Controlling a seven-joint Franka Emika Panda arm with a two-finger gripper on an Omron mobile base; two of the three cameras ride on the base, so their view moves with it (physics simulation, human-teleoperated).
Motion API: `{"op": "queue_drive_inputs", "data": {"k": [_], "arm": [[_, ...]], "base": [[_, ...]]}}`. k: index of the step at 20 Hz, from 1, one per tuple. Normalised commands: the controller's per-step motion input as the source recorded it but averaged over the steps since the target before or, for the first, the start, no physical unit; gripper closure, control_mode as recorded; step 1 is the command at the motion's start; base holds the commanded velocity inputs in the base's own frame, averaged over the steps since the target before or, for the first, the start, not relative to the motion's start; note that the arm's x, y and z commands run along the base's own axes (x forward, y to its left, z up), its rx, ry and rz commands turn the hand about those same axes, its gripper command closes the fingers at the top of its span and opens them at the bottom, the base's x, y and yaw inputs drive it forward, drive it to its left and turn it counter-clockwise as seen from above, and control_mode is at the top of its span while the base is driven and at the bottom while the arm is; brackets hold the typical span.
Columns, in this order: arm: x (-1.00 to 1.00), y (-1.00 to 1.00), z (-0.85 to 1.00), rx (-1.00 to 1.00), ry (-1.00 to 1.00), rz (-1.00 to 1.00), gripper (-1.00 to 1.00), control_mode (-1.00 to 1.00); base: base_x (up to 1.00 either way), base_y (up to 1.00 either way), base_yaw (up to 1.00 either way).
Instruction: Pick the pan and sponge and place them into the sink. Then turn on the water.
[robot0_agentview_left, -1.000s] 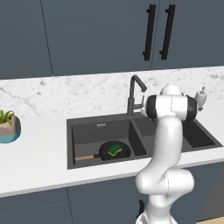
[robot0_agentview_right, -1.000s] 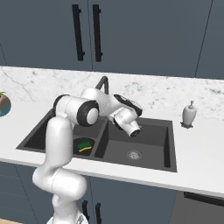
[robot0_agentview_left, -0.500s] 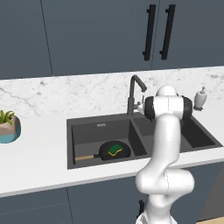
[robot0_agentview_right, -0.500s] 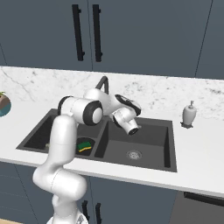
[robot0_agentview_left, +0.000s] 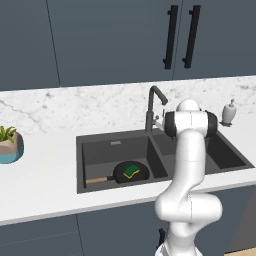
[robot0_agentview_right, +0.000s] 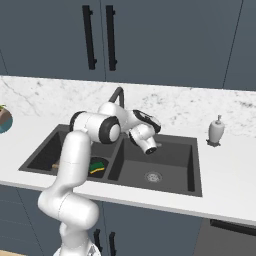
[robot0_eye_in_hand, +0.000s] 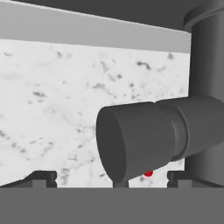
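With pan (robot0_agentview_left: 131, 172) and sponge (robot0_agentview_left: 132, 170) in the sink (robot0_agentview_left: 114, 145), released jaws flank the faucet lever (robot0_eye_in_hand: 144, 142); a skewed push could slip off, leaving water unstarted.

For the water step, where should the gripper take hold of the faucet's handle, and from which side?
Probably the handle's free end: the faucet handle is the thin lever standing up from the end of the short cylinder jutting sideways from the upright faucet body. In the hand view it lies between the open fingers, so come straight on, one finger on each side of the lever. The pan and sponge already lie in the sink.
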Motion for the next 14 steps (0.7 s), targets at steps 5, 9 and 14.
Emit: {"op": "queue_drive_inputs", "data": {"k": [5,9,14], "arm": [[0.24,0.00,-0.05,0.04,0.00,-0.04,-1.00,-1.00],[0.22,-0.04,-0.05,0.03,0.00,-0.04,1.00,-1.00],[0.21,-0.30,-0.03,0.07,0.00,-0.01,1.00,-1.00]], "base": [[0.00,0.00,0.00],[0.00,0.00,0.00],[0.00,0.00,0.00]]}}
